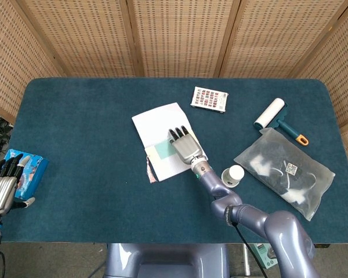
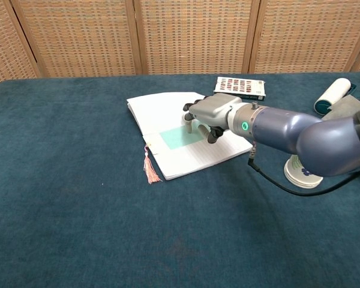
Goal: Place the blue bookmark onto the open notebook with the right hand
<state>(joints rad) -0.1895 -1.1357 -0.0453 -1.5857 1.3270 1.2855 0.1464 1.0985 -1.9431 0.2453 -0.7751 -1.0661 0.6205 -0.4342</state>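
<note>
On the open notebook (image 2: pixel 186 144) we see the pale teal blue bookmark (image 2: pixel 179 137) lying flat, pink tassel (image 2: pixel 150 168) trailing, the right hand (image 2: pixel 211 114) seemingly resting empty above it.

Right arm reaching forward, right hand (image 1: pixel 185 145) palm down, fingers (image 1: pixel 179 133) curled down toward the page, left hand (image 1: pixel 3 188) low at the near left edge, fingers straight.

Bright, even light from above in both views, sharp all over; only soft, short shadows under the arm (image 2: pixel 300 135) and notebook (image 2: pixel 186 141); no glare on the blue table (image 1: pixel 81 133), no blur
</note>
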